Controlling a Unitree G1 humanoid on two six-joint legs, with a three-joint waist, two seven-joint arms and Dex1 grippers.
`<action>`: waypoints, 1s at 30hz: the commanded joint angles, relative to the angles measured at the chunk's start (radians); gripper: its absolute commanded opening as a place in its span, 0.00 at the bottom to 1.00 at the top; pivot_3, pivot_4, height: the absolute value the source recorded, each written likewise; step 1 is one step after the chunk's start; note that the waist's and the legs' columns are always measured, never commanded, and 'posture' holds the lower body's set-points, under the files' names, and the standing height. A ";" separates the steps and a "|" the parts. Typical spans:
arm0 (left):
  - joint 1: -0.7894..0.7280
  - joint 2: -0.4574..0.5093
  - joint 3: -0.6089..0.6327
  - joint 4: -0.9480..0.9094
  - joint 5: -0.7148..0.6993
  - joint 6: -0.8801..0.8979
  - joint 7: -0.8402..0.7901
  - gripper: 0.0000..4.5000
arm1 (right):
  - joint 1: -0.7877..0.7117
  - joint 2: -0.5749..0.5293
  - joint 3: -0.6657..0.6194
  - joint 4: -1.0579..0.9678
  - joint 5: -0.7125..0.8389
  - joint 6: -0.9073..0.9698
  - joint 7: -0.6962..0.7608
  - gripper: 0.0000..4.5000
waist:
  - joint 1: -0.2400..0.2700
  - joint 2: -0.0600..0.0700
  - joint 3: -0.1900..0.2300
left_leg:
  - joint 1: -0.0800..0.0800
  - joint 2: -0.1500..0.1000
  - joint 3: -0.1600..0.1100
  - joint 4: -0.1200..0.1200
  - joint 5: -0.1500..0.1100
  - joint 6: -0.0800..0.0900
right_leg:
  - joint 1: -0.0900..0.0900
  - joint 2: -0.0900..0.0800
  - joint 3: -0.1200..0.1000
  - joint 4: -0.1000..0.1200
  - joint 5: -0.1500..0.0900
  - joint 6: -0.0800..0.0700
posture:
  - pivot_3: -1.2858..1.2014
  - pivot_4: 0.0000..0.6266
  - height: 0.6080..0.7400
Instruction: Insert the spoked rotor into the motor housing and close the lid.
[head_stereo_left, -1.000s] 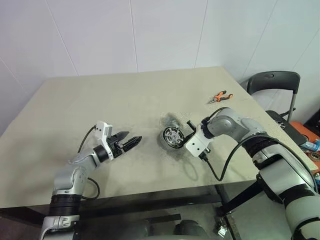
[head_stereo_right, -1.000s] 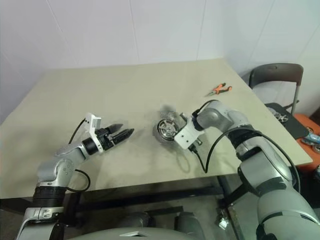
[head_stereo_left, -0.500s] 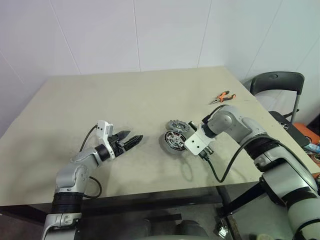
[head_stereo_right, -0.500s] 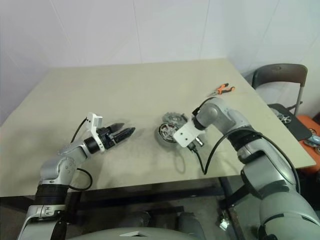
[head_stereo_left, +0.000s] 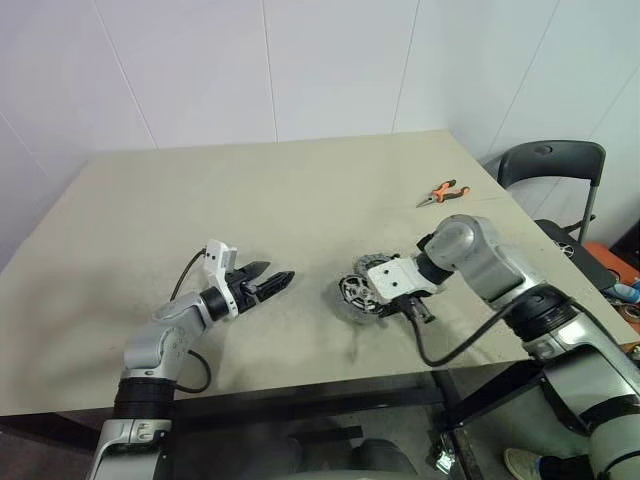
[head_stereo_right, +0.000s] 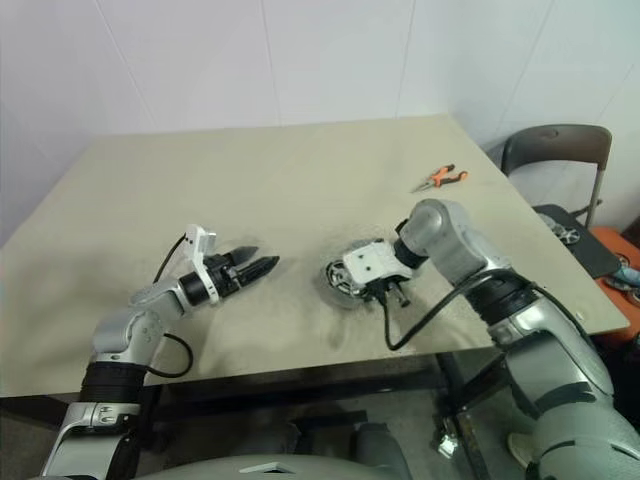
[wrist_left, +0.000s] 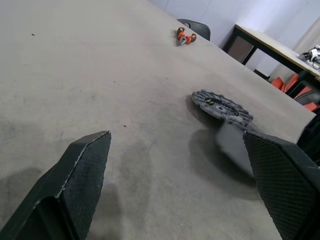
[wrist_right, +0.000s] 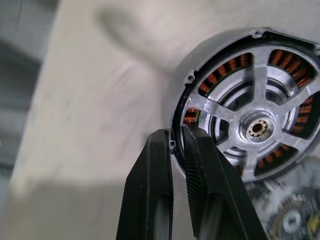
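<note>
Currently the right gripper (wrist_right: 177, 145) is clamped on the rim of the housing (wrist_right: 250, 100): one finger sits outside the wall and the other inside it, against the copper windings. The rotor (wrist_right: 257, 127) is seated in the housing, its silver spokes and hub lying over the winding ring. In the head views the housing (head_stereo_left: 357, 293) is near the table's (head_stereo_left: 250, 200) front edge, right of centre, tilted so its open face shows toward the camera. Whether it rests on the table or is lifted just off it, I cannot tell.

The lid (wrist_left: 222, 106) lies flat on the table just beyond the housing, on the far side. In the right wrist view a part of it (wrist_right: 292, 220) shows close beside the housing.

The left gripper (head_stereo_left: 270, 285) hovers low over the table to the left of the housing, apart from it. Its fingers are spread wide with nothing between them, and they point right toward the housing.

Orange-handled pliers (head_stereo_left: 440, 192) lie well apart, near the table's far right corner. A dark chair (head_stereo_left: 545, 165) stands beyond the right edge.
</note>
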 joint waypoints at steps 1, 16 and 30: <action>-0.001 0.002 0.010 -0.031 0.001 -0.024 0.003 1.00 | -0.081 0.066 -0.006 0.079 -0.041 0.103 -0.079 0.02 | -0.001 0.000 0.000 | 0.000 0.000 0.000 0.000 0.000 0.000 | 0.000 0.000 0.000 0.000 0.000 0.000 | 0.52 0.00 1.00; 0.069 -0.013 0.014 -0.110 -0.015 -0.010 0.043 1.00 | -0.228 0.251 0.002 0.290 -0.007 0.473 -0.091 0.02 | -0.004 0.000 0.000 | 0.007 0.001 0.001 0.000 0.000 -0.001 | 0.002 0.000 -0.001 0.002 0.001 -0.002 | 0.52 0.00 1.00; 0.045 0.000 0.016 -0.083 -0.016 -0.006 0.031 1.00 | -0.249 0.231 -0.105 0.173 0.188 0.699 -0.038 0.44 | 0.000 0.001 0.000 | 0.005 0.001 0.001 -0.001 0.000 -0.001 | -0.001 0.000 -0.001 0.001 0.001 -0.002 | 0.52 0.00 1.00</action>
